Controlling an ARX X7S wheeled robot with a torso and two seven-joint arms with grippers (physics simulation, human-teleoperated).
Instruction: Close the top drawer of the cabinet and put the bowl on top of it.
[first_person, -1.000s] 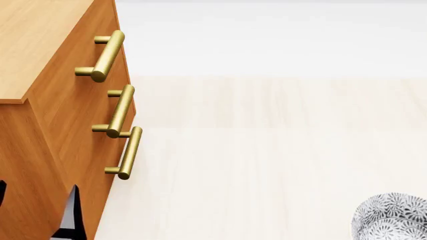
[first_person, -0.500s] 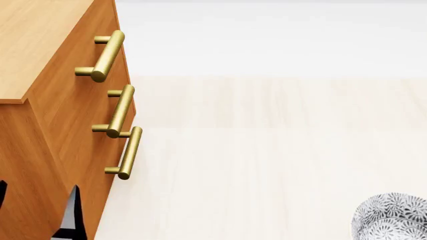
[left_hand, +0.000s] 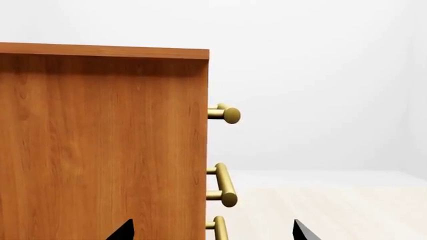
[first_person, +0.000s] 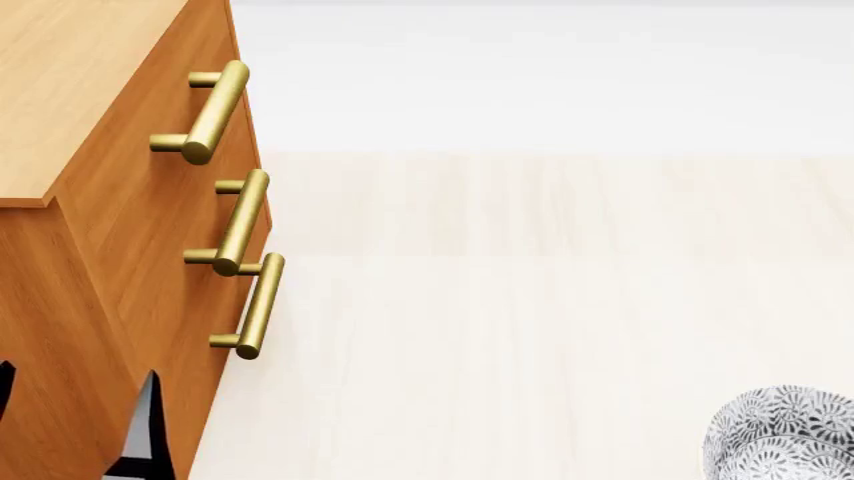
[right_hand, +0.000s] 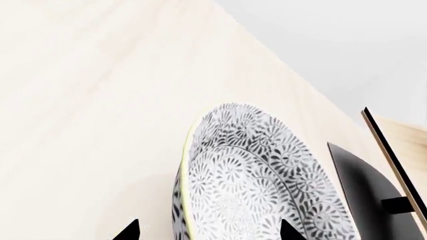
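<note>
The orange-brown cabinet (first_person: 80, 120) fills the left of the head view, with three brass bar handles. The top drawer (first_person: 200, 150) has its front flush with the two below; its handle (left_hand: 227, 114) also shows in the left wrist view. My left gripper (left_hand: 213, 232) is open, low beside the cabinet's side wall (left_hand: 100, 150), its dark fingertips (first_person: 140, 425) at the bottom left of the head view. The patterned bowl (first_person: 787, 435) sits on the pale floor at the bottom right. My right gripper (right_hand: 210, 232) is open, straddling the bowl's near rim (right_hand: 260, 180), one finger outside the wall and one over the inside.
Pale wood floor (first_person: 534, 330) stretches between cabinet and bowl. In the right wrist view, a pale wood panel (right_hand: 400, 145) on a black base (right_hand: 360, 185) stands just beyond the bowl. The two lower drawer handles (first_person: 240, 225) stick out from the cabinet front.
</note>
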